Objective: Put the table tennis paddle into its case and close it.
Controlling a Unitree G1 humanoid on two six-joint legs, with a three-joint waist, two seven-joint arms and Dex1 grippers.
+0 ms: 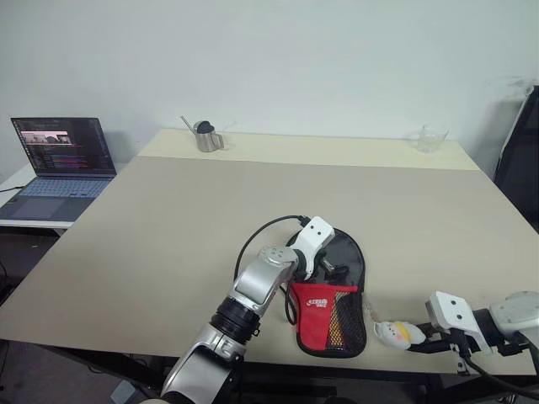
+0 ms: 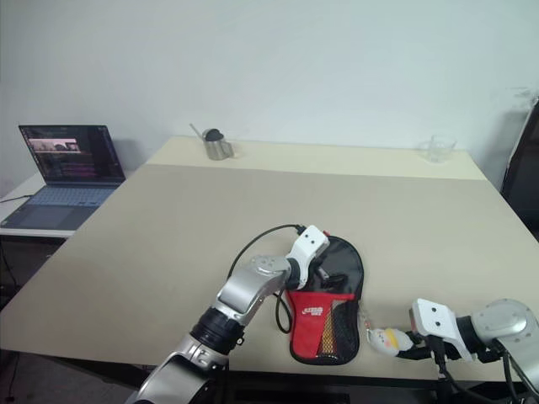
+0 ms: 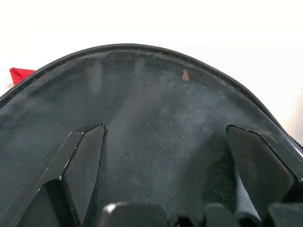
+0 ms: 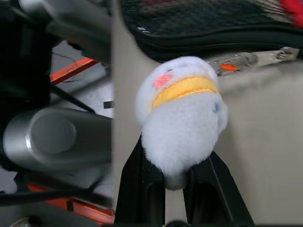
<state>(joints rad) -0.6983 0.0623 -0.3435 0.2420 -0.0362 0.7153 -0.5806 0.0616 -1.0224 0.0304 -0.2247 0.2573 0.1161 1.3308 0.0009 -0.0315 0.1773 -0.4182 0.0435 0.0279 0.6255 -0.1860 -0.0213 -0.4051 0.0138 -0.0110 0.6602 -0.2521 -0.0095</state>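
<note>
On the case (image 1: 331, 295), your left claw (image 1: 330, 268) is resting spread wide, fingers (image 3: 80, 161) pressing the black upper face, likely pinning it flat. Your right claw (image 1: 418, 338) is pinching a white-yellow plush charm (image 1: 396, 333) near the bench (image 1: 168, 244) front edge; it looks tied to the zip pull (image 4: 255, 58), so you're probably tugging the zip. Paddle isn't identifiable, presumably inside. White logo on the red part is too small for reading.

case (image 1: 333, 295) upper part: under left arm | right arm (image 1: 518, 320): cut by frame edge
</note>
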